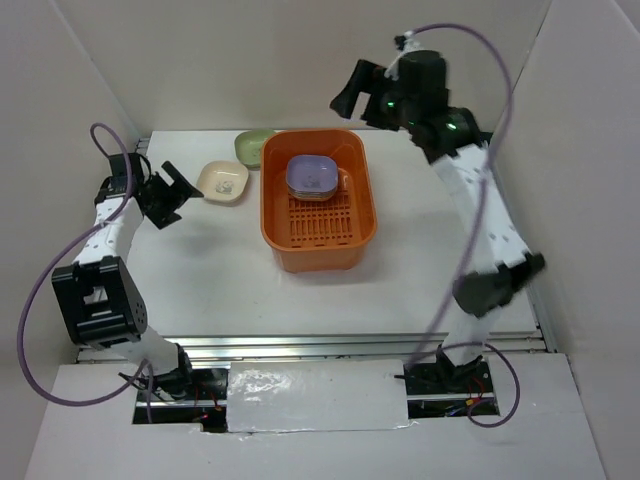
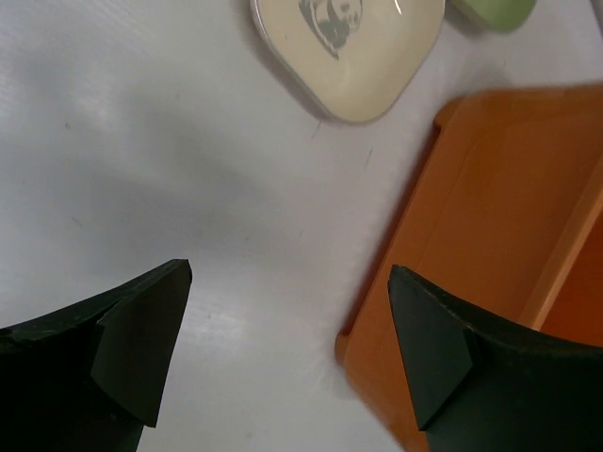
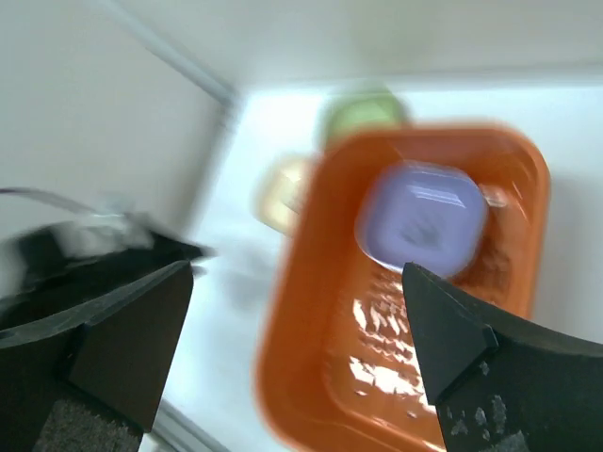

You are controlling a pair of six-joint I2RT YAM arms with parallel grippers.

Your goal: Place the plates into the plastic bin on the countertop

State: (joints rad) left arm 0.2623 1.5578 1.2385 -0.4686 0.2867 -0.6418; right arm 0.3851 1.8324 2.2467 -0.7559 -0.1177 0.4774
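The left gripper [image 2: 287, 344] is open wide and holds nothing. Straight ahead of its fingers, a little way off, a cream plate [image 2: 353, 56] lies flat on the countertop [image 2: 141, 141]. A green plate [image 2: 495, 9] peeks out just past it. The plastic bin [image 2: 471, 245] is some way off from one finger, on the side away from the bare table. I think the cream plate is the next one to get. To do it well, the gripper should go forward until the plate's near edge sits between its fingers. The plate is low and flat, so one finger should slip down to the table and the other should go over the rim, then they pinch the rim. It should keep clear of the bin wall beside it, or it may bump the bin and push it. The right gripper [image 3: 292, 348] is open wide too, and empty. It hangs high up, and the bin is down below and ahead of it. Its picture is blurry, but a purple plate [image 3: 424, 217] shows inside the bin, at the end farther from the arms. From above it looks like the top of a small pile. The holey bin floor nearer the arms is bare, so there is room to drop a plate there. The table is white, smooth and somewhat shiny, so a plate might slide if nudged. A metal rail [image 1: 350, 345] runs along the near edge, and plain white walls [image 1: 200, 60] close in the other three sides.
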